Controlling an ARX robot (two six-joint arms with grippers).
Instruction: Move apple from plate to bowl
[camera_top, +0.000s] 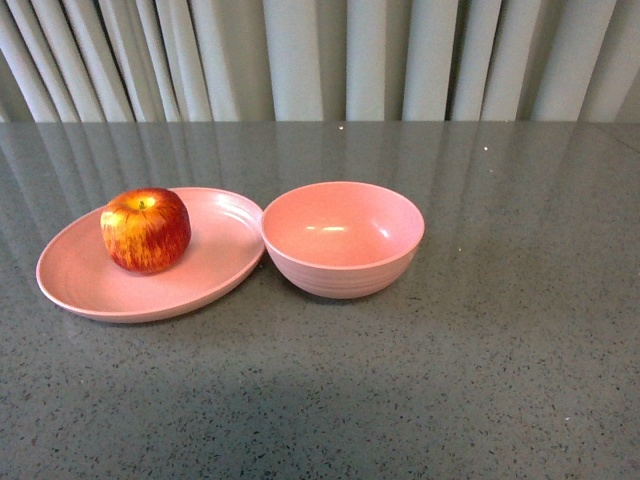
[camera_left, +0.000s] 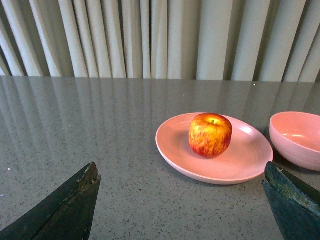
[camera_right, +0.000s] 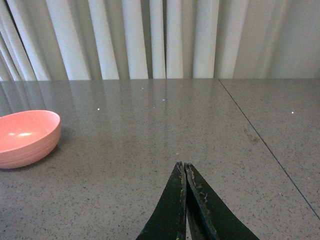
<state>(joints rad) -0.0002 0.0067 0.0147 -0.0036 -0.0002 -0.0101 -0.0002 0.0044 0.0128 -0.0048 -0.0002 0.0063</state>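
Observation:
A red apple with yellow streaks rests on the left part of a shallow pink plate. Right beside the plate, touching its rim, stands a deep pink bowl, which is empty. Neither arm shows in the front view. In the left wrist view my left gripper is open, its dark fingers spread wide over bare table, a short way before the plate and apple; the bowl lies to the right of the plate. My right gripper is shut with nothing in it, well off from the bowl.
The grey speckled table stretches all round the dishes. Pale pleated curtains hang behind its far edge. A thin seam runs across the tabletop in the right wrist view.

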